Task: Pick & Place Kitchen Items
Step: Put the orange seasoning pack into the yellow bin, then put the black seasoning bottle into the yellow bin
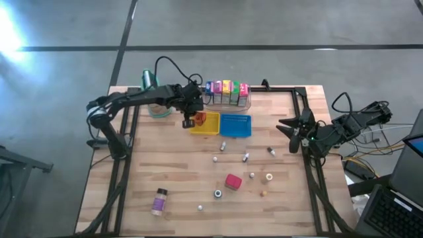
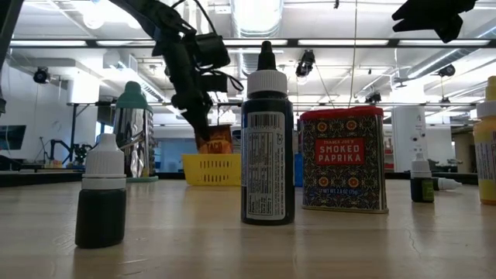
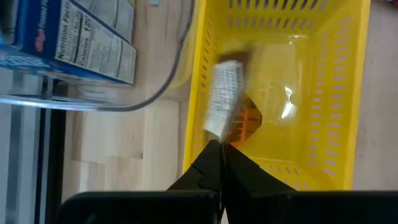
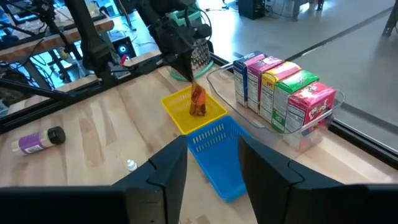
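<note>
Wooden table (image 1: pixel 165 172), left hand (image 1: pixel 188 121) pinching orange pouch (image 4: pixel 198 101) over yellow tray (image 1: pixel 210 127), right hand (image 1: pixel 291 125) spread, raised.

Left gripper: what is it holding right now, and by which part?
The left gripper is shut on the orange pouch, pinching its top edge; the pouch hangs over the yellow tray. The right gripper holds nothing.

Two dark, jointed arms are seen, each ending in black angular fingers (image 4: pixel 168 171). Black cables are looped along the left arm (image 1: pixel 142 96).
</note>
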